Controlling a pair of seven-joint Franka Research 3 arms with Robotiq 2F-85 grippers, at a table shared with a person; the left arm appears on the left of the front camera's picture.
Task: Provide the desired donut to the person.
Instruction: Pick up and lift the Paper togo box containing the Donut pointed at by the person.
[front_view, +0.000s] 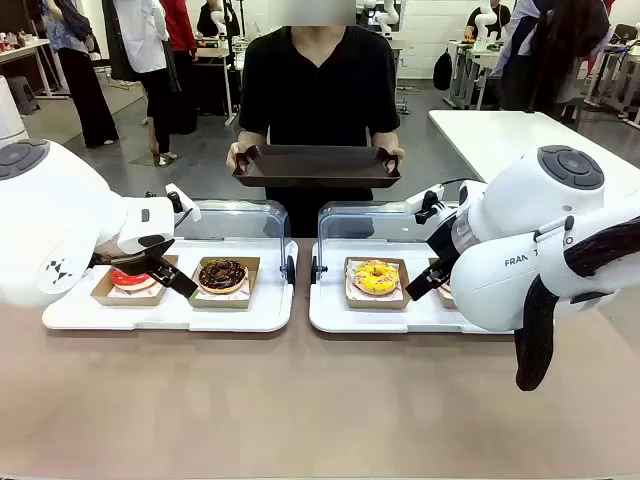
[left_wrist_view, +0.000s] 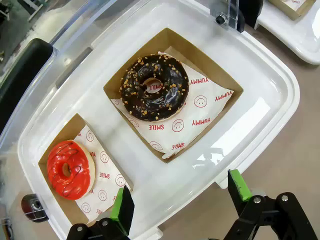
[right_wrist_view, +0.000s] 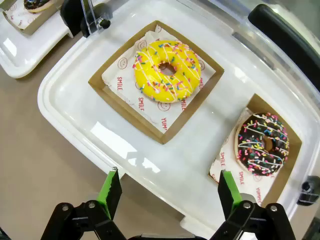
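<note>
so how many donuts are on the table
4. Red donut and nut-topped chocolate donut in the left tray; yellow donut and sprinkled chocolate donut in the right tray. None seem hidden.

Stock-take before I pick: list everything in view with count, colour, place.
table: 1, tan, foreground
left tray: 1, white, table's left
right tray: 1, white, table's right
clear lids: 2, raised behind trays
boxes: 4, brown, under the donuts
red-glazed donut: 1, red, left tray, left box
chocolate nut donut: 1, dark, left tray, right box
yellow sprinkled donut: 1, yellow, right tray, left box
chocolate sprinkled donut: 1, dark, right tray, right box
serving tray: 1, dark brown, held at far side
person: 1, black shirt, far side
left gripper: 1, black, jaws open over left tray
right gripper: 1, black, jaws open over right tray
</note>
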